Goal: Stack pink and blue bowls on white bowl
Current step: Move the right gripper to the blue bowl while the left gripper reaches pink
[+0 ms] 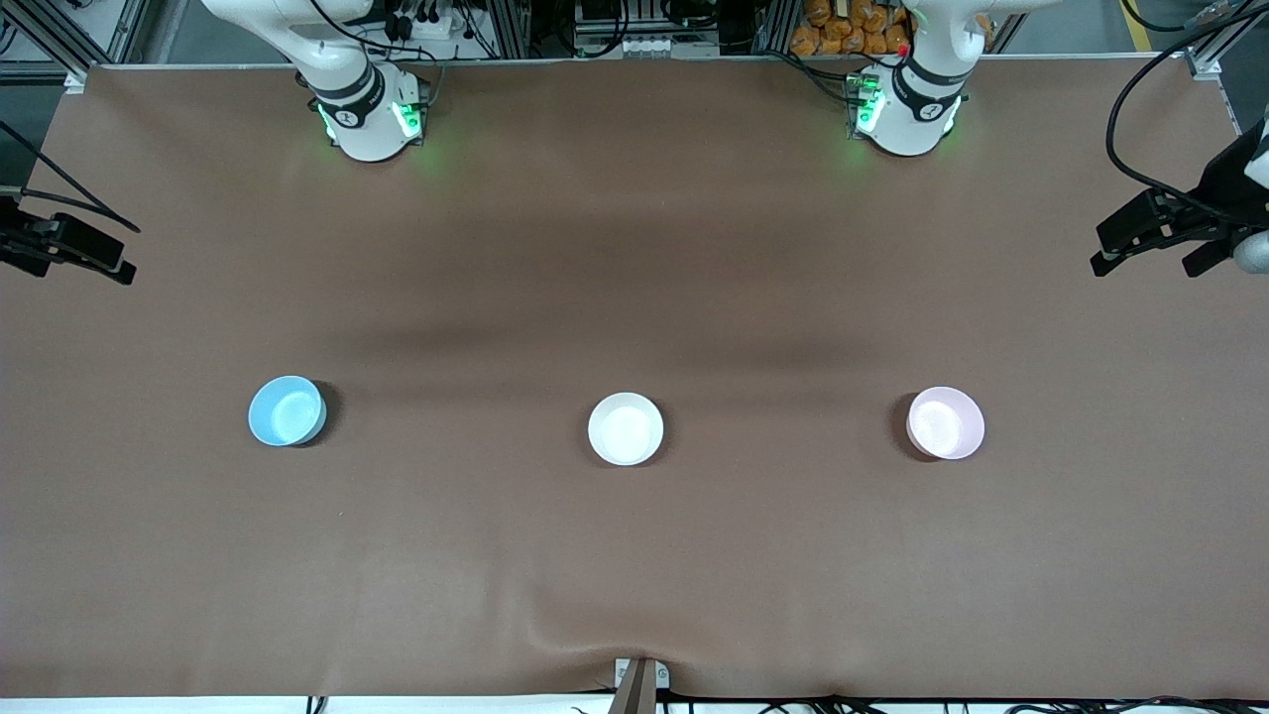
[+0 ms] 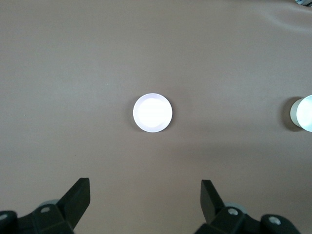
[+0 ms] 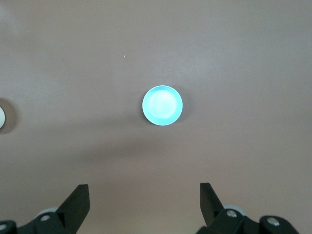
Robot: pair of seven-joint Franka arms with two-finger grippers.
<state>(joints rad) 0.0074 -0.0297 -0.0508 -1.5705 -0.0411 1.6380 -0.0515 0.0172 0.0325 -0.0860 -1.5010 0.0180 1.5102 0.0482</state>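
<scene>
Apart: blue bowl [image 1: 287,411], white bowl [image 1: 626,428], pink bowl [image 1: 946,423]; no writing legible.

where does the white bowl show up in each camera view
Front view: white bowl at the middle of the row, between blue bowl and pink bowl.
Left wrist view: at the picture's edge; the pink bowl is central.
Right wrist view: a sliver at the edge.
Shared landmark: the brown table cover.
</scene>
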